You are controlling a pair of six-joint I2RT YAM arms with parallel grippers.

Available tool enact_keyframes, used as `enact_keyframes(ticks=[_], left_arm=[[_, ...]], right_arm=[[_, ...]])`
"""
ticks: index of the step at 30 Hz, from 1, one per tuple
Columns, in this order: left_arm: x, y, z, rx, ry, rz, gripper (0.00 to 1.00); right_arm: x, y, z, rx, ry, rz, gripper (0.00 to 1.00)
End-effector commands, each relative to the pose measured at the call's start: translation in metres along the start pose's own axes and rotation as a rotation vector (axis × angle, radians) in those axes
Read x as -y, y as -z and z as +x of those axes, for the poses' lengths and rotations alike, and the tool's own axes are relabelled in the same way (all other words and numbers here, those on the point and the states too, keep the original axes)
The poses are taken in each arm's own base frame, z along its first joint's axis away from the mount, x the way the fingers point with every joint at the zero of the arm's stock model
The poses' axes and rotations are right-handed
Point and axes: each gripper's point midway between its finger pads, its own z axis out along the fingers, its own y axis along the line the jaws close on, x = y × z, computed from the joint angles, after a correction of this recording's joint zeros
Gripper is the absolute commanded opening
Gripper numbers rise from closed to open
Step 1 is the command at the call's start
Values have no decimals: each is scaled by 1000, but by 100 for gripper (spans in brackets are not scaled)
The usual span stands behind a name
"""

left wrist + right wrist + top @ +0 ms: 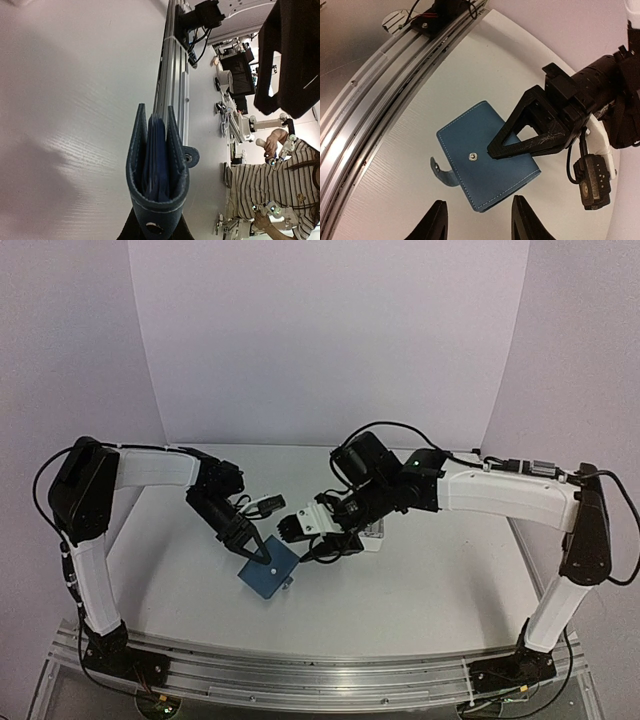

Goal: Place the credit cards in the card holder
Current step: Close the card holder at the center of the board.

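Note:
The blue card holder (268,575) sits low over the table's front middle, folded, with its snap tab (440,170) hanging loose. My left gripper (255,552) is shut on one edge of it. In the left wrist view the card holder (157,165) shows edge-on, slightly parted, with blue dividers inside, and the left gripper (155,232) clamps its near end. My right gripper (478,202) hovers open just above the card holder (465,145), nothing between its fingers; in the top view it (318,548) is beside the left one. The credit cards are out of view.
A small white object (372,532) lies partly hidden behind the right wrist. The aluminium rail (300,670) runs along the table's near edge, close to the card holder. Purple walls enclose the back and sides.

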Motion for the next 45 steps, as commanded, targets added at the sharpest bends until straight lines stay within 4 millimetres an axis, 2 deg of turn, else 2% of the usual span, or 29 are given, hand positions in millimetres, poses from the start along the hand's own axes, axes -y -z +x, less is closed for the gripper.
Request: enact_keyframes(ticks=[1, 4, 6, 8, 9, 10, 11, 13, 14, 18, 22, 24, 27, 29, 31, 32, 33, 34, 35, 36, 37, 38, 39, 41, 45], left_arm=[[-24, -18, 33, -173, 31, -25, 0], [-45, -34, 42, -229, 49, -47, 0], [-67, -45, 43, -241, 89, -75, 1], [-81, -51, 45, -264, 102, -98, 10], [-91, -54, 44, -279, 99, -120, 19], [-93, -54, 43, -280, 92, -126, 21], [-100, -53, 41, -285, 70, -154, 32], [-109, -49, 40, -305, 27, -206, 40], [-115, -46, 39, -324, -2, -239, 49], [-121, -36, 30, -349, -81, -302, 59], [-112, -20, 11, -300, -81, -310, 59], [-102, -4, 9, -249, -29, -312, 56], [-92, 1, 23, -234, 34, -333, 54], [-69, 6, 30, -180, 23, -341, 54], [-53, 10, 31, -126, -64, -362, 54], [-42, 16, 22, -81, -158, -379, 54], [-34, 15, 28, -53, -266, -378, 55], [-16, 16, 34, -19, -443, -374, 57], [-3, 16, 45, -9, -573, -368, 60], [8, 13, 65, -1, -728, -368, 65], [13, 11, 74, -11, -858, -365, 70], [21, 4, 97, -29, -985, -350, 74], [22, -2, 112, -60, -1115, -345, 78], [14, -11, 127, -110, -1216, -379, 80], [-4, -23, 130, -181, -1199, -378, 81]], right_arm=[[-29, -25, 5, 64, 19, -83, 38], [-44, -39, 7, 94, -31, -118, 36], [-55, -52, 11, 118, -63, -104, 39], [-58, -61, 16, 129, -86, -89, 41], [-62, -69, 20, 129, -101, -99, 42], [-63, -71, 21, 129, -104, -100, 43], [-68, -79, 26, 122, -112, -113, 43], [-69, -83, 29, 126, -124, -116, 43], [-73, -88, 32, 125, -129, -127, 43], [-70, -101, 47, 89, -185, -95, 43], [-60, -115, 57, 53, -289, -79, 38], [-46, -118, 55, 90, -373, -66, 35], [-42, -119, 55, 119, -431, -92, 30], [-50, -118, 53, 146, -443, -135, 25], [-50, -122, 55, 140, -458, -137, 24], [-49, -123, 56, 136, -465, -136, 23], [-49, -126, 58, 135, -470, -141, 23], [-50, -127, 58, 145, -472, -153, 24], [-52, -127, 57, 151, -471, -165, 24], [-55, -126, 57, 160, -473, -180, 26], [-56, -126, 57, 165, -472, -190, 27], [-61, -125, 55, 175, -468, -209, 28], [-63, -125, 55, 179, -472, -220, 28], [-65, -127, 57, 178, -485, -233, 28], [-68, -129, 60, 166, -489, -241, 28]])
